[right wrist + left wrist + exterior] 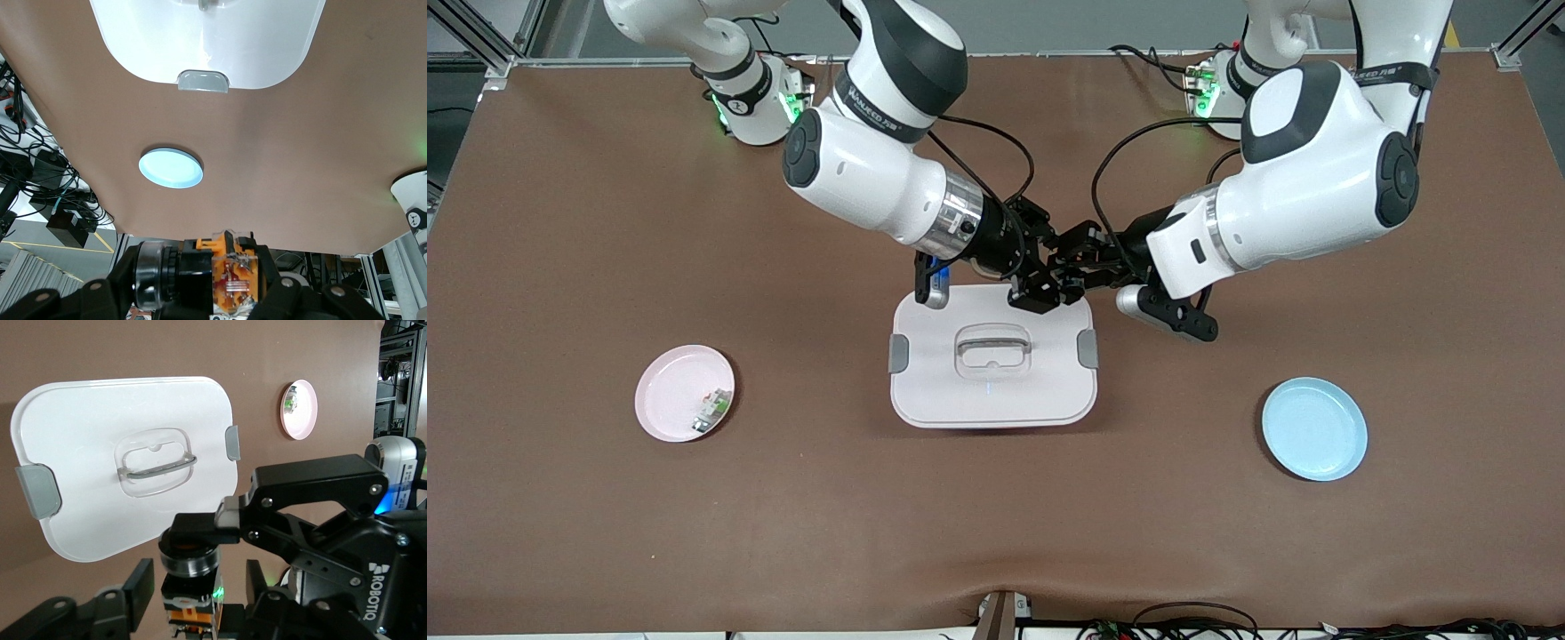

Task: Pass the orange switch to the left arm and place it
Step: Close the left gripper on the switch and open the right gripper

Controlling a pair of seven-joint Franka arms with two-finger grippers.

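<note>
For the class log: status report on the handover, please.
Right gripper shut on orange switch above box. Left gripper fingers either side of switch, not clamped. Blue plate waiting.

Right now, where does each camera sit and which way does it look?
Front view: high across the table, facing both arms; left gripper meets right gripper over the box.
Left wrist view: on the left arm, looking over the box toward the pink plate; the right gripper holds the orange switch.
Right wrist view: on the right arm, facing the blue plate.
All share the box.
</note>
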